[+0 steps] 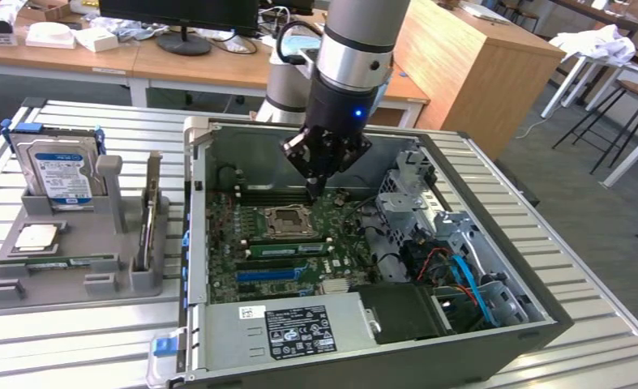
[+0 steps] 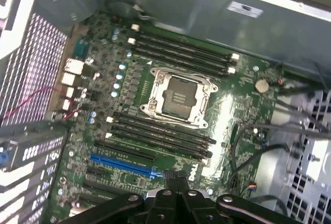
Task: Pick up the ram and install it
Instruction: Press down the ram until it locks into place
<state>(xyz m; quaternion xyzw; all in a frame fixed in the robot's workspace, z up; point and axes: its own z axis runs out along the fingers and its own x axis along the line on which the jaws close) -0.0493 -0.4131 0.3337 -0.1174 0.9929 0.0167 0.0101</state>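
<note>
A green ram stick (image 1: 65,262) lies flat at the front of the grey holder (image 1: 37,290) on the exterior view's left, outside the computer case. A second thin board (image 1: 147,217) stands on edge in the same holder. My gripper (image 1: 316,191) is far from both. It hangs inside the open case over the motherboard (image 1: 346,271), just beyond the CPU socket (image 1: 285,220). In the wrist view the gripper (image 2: 176,178) has its fingers pressed together with nothing between them. They sit above the black memory slots (image 2: 160,133), which look empty.
The open computer case (image 1: 535,320) lies on a slatted metal table (image 1: 81,356). In the holder are a blue-labelled hard drive (image 1: 62,172) and a silver CPU chip (image 1: 36,237). Cables and drive cages (image 1: 427,207) crowd the case's right side. A power supply (image 1: 286,328) fills the near end.
</note>
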